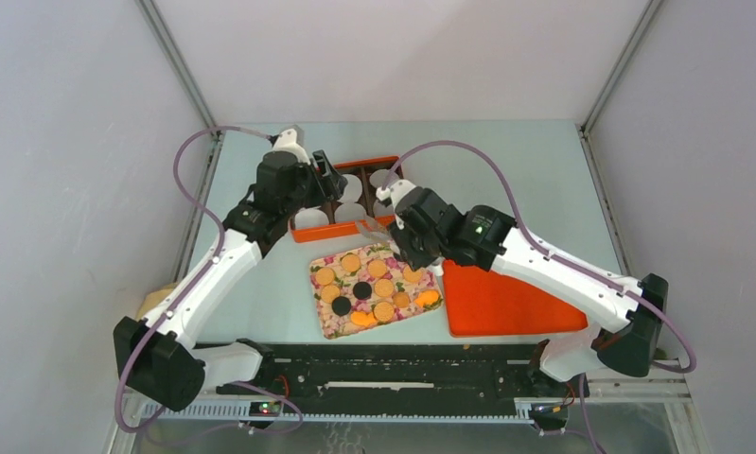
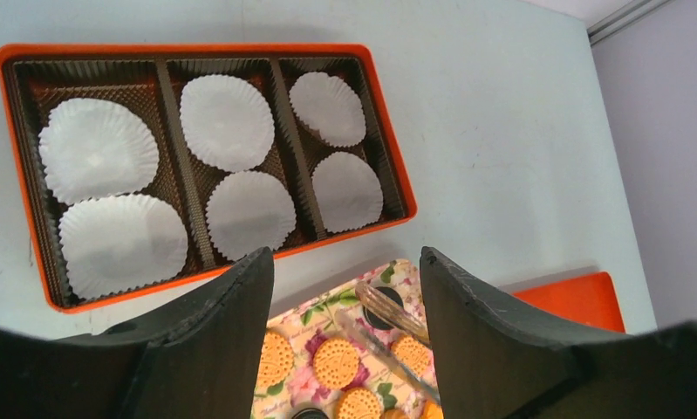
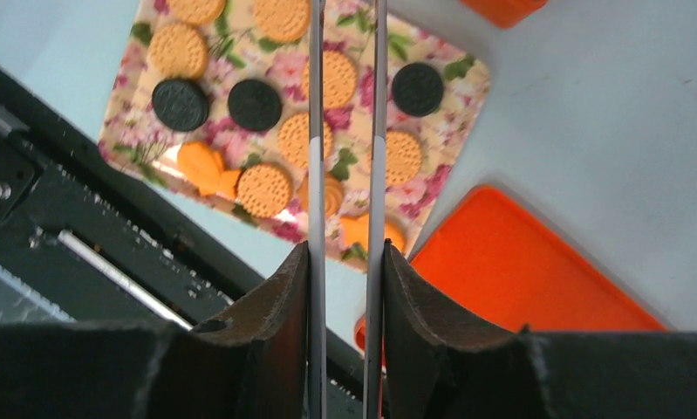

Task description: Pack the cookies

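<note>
The cookies (image 1: 384, 288) are seen lying flat in a single layer on the floral tray (image 1: 334, 326), which rests on the table (image 1: 544, 189). They are small, round and coin-like. Most are golden-orange with a dotted, embossed face, and three are dark brown to black. A few brighter, glossier orange pieces of less regular outline are seen along the tray's near edge. Loose rows are formed, some cookies touching and some slightly apart.

Beyond the far edge of the tray, an orange box (image 2: 196, 49) with a brown ribbed insert is set down. Its three compartments are lined with white fluted paper liners (image 2: 227, 120), two in each. No cookie is seen in it. Just to the right of the tray, an orange lid (image 1: 506, 303) lies flat, close beside the tray's right edge.

The left tool (image 2: 345, 262) is held above the left part of the box, with its fingers spread wide and nothing between them. The right tool (image 3: 345, 253) is held above the tray's right part and is pressed onto a pair of thin tongs (image 3: 316, 131), whose two blades run out side by side over the cookies. In the left wrist view the tong tips are seen by a dark cookie near the tray's far edge. Whether it is touched cannot be told.
</note>
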Robot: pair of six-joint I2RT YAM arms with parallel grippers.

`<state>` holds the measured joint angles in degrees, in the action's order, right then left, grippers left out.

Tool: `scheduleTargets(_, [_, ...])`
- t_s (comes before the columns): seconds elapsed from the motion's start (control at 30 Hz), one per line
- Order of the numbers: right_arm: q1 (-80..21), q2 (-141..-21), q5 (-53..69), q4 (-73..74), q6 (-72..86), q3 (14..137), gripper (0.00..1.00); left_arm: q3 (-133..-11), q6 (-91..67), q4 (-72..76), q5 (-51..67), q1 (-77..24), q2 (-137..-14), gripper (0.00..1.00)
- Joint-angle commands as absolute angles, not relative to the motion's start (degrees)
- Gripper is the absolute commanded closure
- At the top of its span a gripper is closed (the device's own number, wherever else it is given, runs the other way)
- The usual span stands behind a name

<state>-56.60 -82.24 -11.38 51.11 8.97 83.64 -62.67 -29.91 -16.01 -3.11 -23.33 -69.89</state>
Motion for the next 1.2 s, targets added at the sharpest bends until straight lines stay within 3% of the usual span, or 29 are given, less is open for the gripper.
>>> scheduleTargets(0.0, [-60.69, -79.48, -11.48, 48.61, 13.05, 81.56, 0.61, -59.63, -29.05, -15.73, -4.39, -23.48, -66.00, 0.32])
scheduleTargets(0.23, [-65.64, -80.93, -11.91, 48.42, 15.25, 79.86, 0.52, -57.18, -29.53, -15.61, -3.91, -23.47, -62.85, 0.32])
scheduleTargets(0.73, [-67.24, -89.43, -12.32, 43.93, 17.14, 76.29, 0.46, -52.96, -29.43, -15.65, -4.52, -23.48, -58.24, 0.32])
scheduleTargets(1.0, [-66.25, -91.80, -11.65, 41.65, 17.51, 76.29, 0.47, -52.74, -29.13, -15.48, -4.79, -23.48, -57.74, 0.32])
scheduleTargets(1.17, [-65.59, -91.57, -12.44, 41.97, 17.67, 76.45, 0.55, -52.65, -29.09, -15.22, -4.49, -23.47, -57.88, 0.32])
